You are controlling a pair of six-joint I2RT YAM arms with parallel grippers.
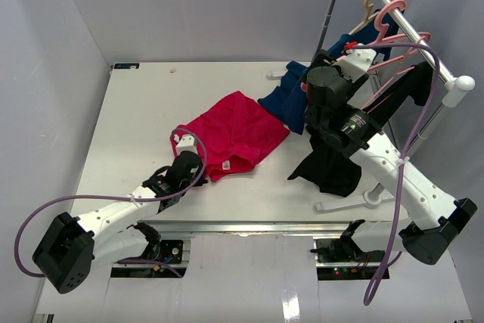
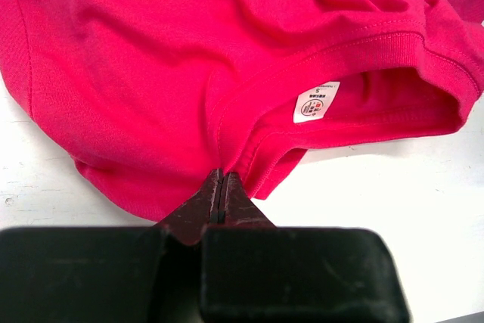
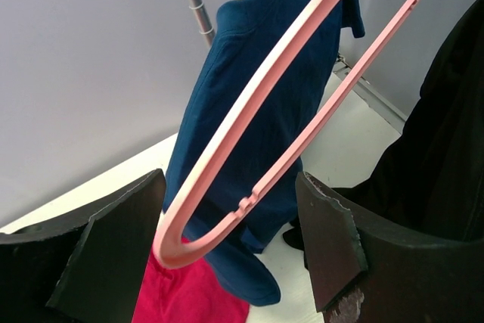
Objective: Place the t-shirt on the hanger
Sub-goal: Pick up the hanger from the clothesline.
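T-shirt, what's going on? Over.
Left hand shut on t-shirt near collar. Right hand open around hanger end, ungripped. Navy shirt hangs right behind hanger.

White table (image 1: 151, 104), crimson t-shirt (image 1: 234, 134) — crumpled

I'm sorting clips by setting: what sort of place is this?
Probably a robotics lab cell: plain walls box in a white table, the left arm and right arm are bolted at its edge, and a clothes rack stands alongside.
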